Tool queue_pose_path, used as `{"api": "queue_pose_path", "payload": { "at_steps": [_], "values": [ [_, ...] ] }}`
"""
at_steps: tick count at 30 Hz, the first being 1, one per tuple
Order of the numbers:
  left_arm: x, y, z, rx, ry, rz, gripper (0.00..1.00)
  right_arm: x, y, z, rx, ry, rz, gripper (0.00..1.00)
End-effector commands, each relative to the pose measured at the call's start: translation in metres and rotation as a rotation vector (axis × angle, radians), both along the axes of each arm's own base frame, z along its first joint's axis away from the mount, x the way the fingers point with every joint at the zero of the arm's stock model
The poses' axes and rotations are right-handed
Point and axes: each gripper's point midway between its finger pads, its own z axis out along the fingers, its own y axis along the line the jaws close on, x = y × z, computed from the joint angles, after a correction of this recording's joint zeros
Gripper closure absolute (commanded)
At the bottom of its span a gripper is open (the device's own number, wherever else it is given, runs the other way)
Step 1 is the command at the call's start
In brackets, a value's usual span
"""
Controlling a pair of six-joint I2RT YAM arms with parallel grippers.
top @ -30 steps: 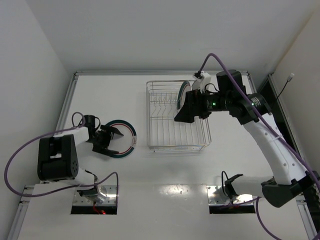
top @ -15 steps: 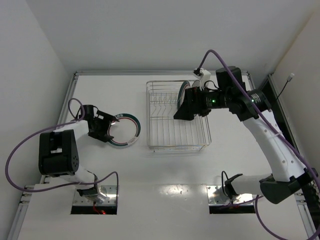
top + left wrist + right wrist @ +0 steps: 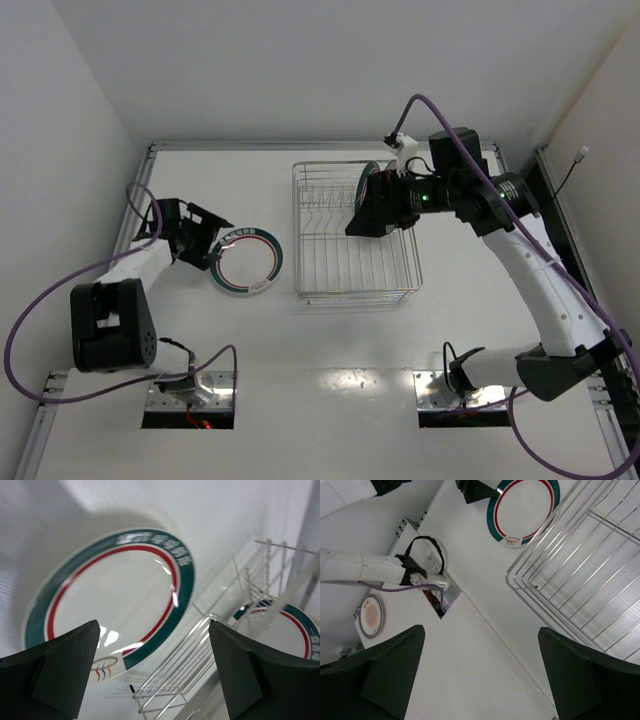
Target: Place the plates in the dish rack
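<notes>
Dish rack (image 3: 355,240) with one ringed plate (image 3: 292,637) upright in its tines; a second plate (image 3: 247,262) lies flat just left of the rack, glazed, stiff and likely slippery, best pinched at the rim. Left gripper (image 3: 217,243) beside it and right gripper (image 3: 360,212) over the rack, both spread, empty.

Light glints off the glossy glazed face of a round white plate with teal and red rim rings (image 3: 115,595). The rectangular silver wire dish rack (image 3: 357,293) gleams as polished metal, the smooth white worktop (image 3: 220,185) has a faint sheen, and the left gripper (image 3: 154,630) has matt black plastic fingers (image 3: 60,670).
</notes>
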Motion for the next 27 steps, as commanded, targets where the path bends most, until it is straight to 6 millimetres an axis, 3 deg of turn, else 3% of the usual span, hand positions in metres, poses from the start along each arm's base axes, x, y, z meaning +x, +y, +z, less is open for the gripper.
{"api": "queue_pose_path", "payload": {
  "at_steps": [1,2,6,10,18,19,27],
  "values": [
    [0.002,0.009,0.039,0.091,-0.114,-0.042,0.11,0.002,0.001,0.011,0.013,-0.048,0.024,0.06],
    [-0.007,0.009,0.042,0.106,-0.124,-0.043,0.11,0.002,0.001,0.010,0.013,-0.048,0.024,0.06],
    [-0.050,0.006,0.000,0.111,-0.024,-0.043,0.11,0.002,0.001,0.010,0.013,-0.048,0.024,0.06],
    [-0.070,0.008,-0.022,0.134,0.044,-0.047,0.11,0.003,0.003,0.011,0.015,-0.052,0.039,0.06],
    [-0.076,0.006,-0.045,0.122,0.066,-0.056,0.18,0.008,0.002,0.010,0.015,-0.052,0.030,0.06],
    [-0.067,0.004,-0.046,0.109,0.031,-0.051,0.18,0.008,0.002,0.010,0.015,-0.052,0.030,0.06],
    [-0.059,-0.013,-0.067,-0.003,0.025,-0.088,0.37,0.011,-0.002,0.006,-0.011,-0.035,0.023,0.06]
  ]
}}
